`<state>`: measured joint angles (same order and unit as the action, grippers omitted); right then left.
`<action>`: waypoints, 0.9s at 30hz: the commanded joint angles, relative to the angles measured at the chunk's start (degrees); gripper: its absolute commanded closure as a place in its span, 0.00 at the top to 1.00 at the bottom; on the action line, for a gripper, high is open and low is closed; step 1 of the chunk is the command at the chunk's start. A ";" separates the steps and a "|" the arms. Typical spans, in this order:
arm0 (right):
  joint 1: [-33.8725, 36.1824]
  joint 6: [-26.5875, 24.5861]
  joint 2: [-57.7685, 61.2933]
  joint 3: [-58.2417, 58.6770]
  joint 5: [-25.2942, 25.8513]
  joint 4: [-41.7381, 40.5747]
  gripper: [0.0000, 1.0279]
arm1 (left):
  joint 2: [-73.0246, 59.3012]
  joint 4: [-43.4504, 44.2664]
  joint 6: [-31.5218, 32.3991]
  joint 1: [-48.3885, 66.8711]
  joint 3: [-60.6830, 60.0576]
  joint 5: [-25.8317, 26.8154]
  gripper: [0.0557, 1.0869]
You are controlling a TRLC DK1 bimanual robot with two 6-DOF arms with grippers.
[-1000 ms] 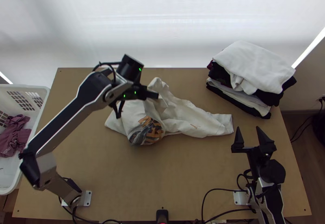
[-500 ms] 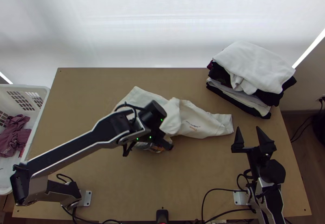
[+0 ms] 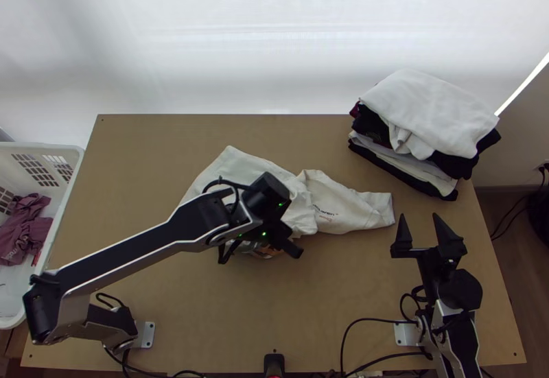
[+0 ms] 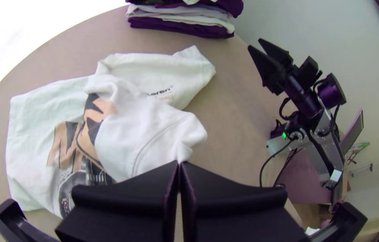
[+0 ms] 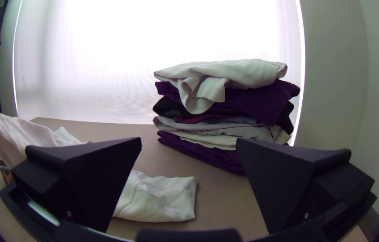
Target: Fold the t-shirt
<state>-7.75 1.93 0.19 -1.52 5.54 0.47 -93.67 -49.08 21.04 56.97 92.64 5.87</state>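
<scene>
left gripper [image 4: 180, 163] has its two flat fingers pressed together at the tips, and it's got a pinch of the white t-shirt [image 4: 149, 134], drawing the cloth up to a raised peak off the table [image 3: 206, 309]! over on the other side, right gripper [image 3: 420, 217] stands wide apart with nothing between its fingers, near the shirt's free end [image 3: 374, 206].

and where's the shirt? middle of the table, part spread flat, part bunched, one portion lapped over the orange-and-black print [image 4: 84, 134]. not a tidy fold by any stretch; looks like early work, with straightening the likely business in hand.

now the handling. this should be light, limp stuff, soft cotton by the look of it, nothing fragile, hardly slippery. it'll bend anywhere and hold no shape for you, so a single pinch may just gather it into a rope. two grips well apart, i'd say: a corner of the hem for one, a shoulder or sleeve for the other, then gentle tension to draw it flat. the free end lies low, so the right fingers would need to come down close to the wood. grab too deep and both layers come along; too shallow and the edge could slip out!
</scene>
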 commanded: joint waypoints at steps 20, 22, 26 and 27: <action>0.19 0.97 -0.27 1.08 -0.09 -0.65 0.96 | -17.87 -2.86 3.31 1.04 21.79 0.55 0.04; 0.19 0.97 -0.27 1.08 -0.09 -0.65 0.96 | -14.00 -3.04 1.11 0.86 16.70 1.60 0.04; 0.19 0.97 -0.27 1.08 -0.09 -0.65 0.96 | -4.59 -3.04 -4.25 -0.46 5.71 6.26 0.04; 0.19 0.97 -0.27 1.17 -0.09 -0.65 0.96 | -2.40 -3.22 -5.57 -0.63 2.98 7.75 0.04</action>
<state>-7.75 1.93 0.19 -1.52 5.54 0.47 -103.59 -51.53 19.75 57.36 102.00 10.83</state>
